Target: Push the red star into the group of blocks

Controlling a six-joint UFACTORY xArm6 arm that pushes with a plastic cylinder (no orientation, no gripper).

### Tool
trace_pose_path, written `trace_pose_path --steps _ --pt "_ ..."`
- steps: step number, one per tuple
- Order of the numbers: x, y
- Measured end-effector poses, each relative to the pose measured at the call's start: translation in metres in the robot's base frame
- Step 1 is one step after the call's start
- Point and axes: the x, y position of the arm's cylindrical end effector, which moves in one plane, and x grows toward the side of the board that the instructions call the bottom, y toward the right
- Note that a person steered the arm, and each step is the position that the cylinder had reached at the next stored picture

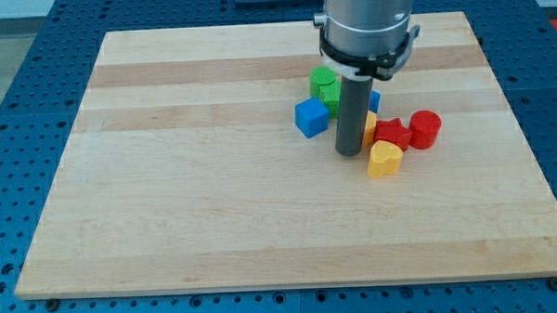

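Camera view: arm is hanging straight down from the view's top, rod vertical, no pincer fitted, nothing held. My tip (pixel 349 153) is sitting just left of the red star (pixel 391 133), which is lying in the cluster touching the red cylinder (pixel 425 129) and yellow heart (pixel 384 158). Blue cube (pixel 311 116) and green block (pixel 325 83) are sitting left of the rod.

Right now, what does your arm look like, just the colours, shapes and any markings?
My arm shows as a wide silver-grey cylinder, ringed at its lower edge by a black collar with a thin white band under it. From that hangs a straight dark grey rod, round and plain, ending in my tip. No cables, labels or markings show.
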Motion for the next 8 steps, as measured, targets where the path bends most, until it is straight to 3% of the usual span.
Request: trace_pose_path --steps 8 --pt "0.049 0.009"
